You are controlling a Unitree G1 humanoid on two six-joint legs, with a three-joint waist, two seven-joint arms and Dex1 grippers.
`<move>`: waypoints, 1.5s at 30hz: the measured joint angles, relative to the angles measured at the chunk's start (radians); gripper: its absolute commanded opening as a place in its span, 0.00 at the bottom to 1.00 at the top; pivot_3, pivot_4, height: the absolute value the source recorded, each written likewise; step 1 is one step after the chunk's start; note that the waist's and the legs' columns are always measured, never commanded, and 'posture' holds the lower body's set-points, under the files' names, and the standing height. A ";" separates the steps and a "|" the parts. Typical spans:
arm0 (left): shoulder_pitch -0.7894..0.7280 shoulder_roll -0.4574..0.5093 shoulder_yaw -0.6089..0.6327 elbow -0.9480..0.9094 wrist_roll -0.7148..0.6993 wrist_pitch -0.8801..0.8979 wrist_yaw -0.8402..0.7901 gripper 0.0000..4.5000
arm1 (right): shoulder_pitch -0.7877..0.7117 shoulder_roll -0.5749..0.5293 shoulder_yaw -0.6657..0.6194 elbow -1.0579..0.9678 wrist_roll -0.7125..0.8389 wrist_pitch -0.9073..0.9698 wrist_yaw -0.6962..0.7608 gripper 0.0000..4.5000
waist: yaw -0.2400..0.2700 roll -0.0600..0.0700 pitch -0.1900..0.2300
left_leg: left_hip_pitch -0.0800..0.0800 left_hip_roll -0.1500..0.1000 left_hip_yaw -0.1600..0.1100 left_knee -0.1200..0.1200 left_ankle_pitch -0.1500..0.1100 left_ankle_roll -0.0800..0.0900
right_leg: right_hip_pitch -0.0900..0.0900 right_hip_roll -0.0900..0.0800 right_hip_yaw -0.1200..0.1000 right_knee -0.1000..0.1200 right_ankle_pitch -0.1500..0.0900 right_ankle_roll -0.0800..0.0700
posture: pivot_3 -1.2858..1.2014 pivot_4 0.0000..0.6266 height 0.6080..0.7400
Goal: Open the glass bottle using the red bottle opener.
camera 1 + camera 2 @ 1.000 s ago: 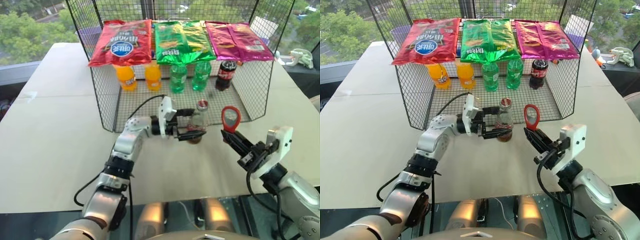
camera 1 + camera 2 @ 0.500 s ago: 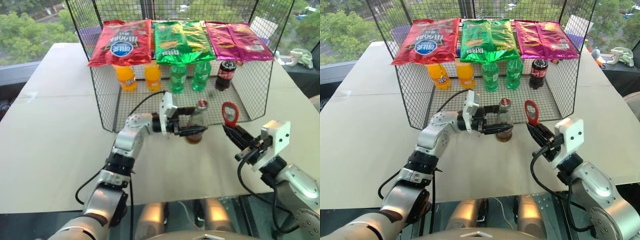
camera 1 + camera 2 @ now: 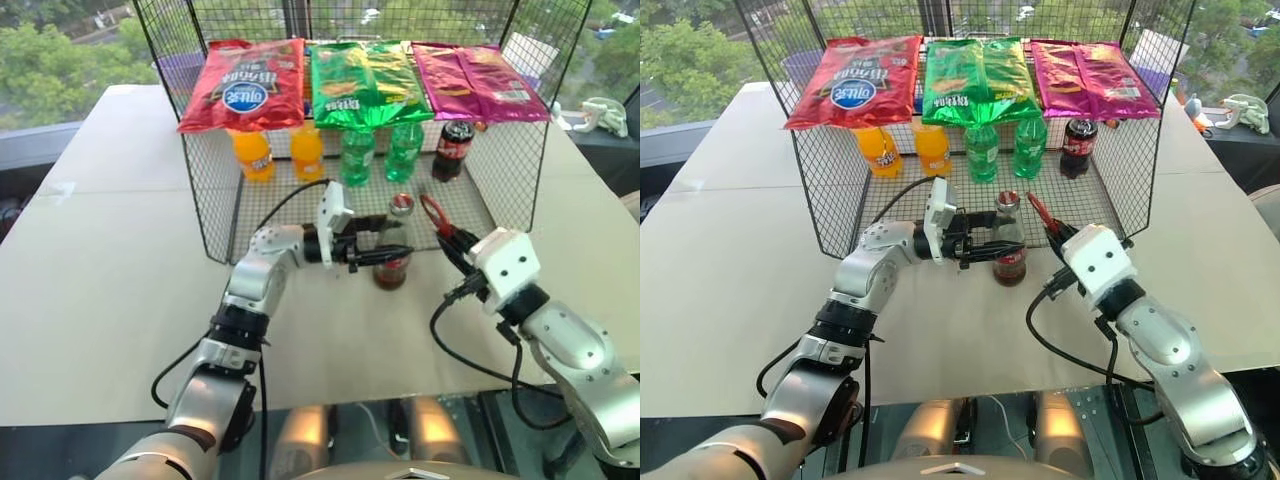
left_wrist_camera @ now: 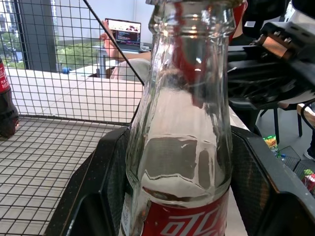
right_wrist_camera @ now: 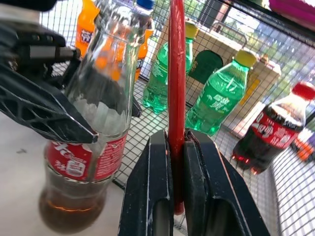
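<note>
Red bottle opener (image 3: pixel 434 213) nearer, over beige table (image 3: pixel 110 260).

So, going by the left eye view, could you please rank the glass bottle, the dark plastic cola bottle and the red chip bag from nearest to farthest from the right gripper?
From the right gripper:
1. Glass bottle, just to its left.
2. Dark plastic cola bottle, behind it in the wire basket.
3. Red chip bag, far back left, atop the basket.

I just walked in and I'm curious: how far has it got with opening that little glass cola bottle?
Done: the right gripper is shut on the red bottle opener, and the left gripper steadies the glass bottle on the table.
In hand: the opener is beside the bottle's neck.
Left: the red cap looks still on, so hooking it and prying it off remain.
</note>
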 measured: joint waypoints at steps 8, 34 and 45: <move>-0.001 0.001 -0.006 0.000 0.004 -0.008 -0.012 0.51 | -0.062 -0.005 0.039 0.079 -0.162 -0.117 0.056 0.00 | 0.000 0.000 0.000 | 0.000 0.000 0.000 0.000 0.000 0.000 | 0.000 0.000 0.000 0.000 0.000 0.000 | 0.52 0.24 1.00; -0.051 0.014 -0.012 0.042 0.028 0.004 -0.058 0.51 | -0.091 0.105 0.110 0.204 -0.666 -0.358 -0.002 0.00 | 0.000 0.000 -0.001 | 0.002 0.000 0.000 0.002 0.000 0.000 | 0.002 0.000 0.000 0.002 0.000 0.000 | 0.52 0.24 1.00; -0.075 0.012 -0.015 0.069 0.039 0.012 -0.069 0.51 | -0.099 0.085 0.100 0.246 -0.688 -0.406 0.000 0.00 | 0.001 -0.001 -0.002 | 0.004 -0.001 -0.001 0.003 0.000 0.000 | 0.004 0.000 0.000 0.002 0.000 0.000 | 0.52 0.24 1.00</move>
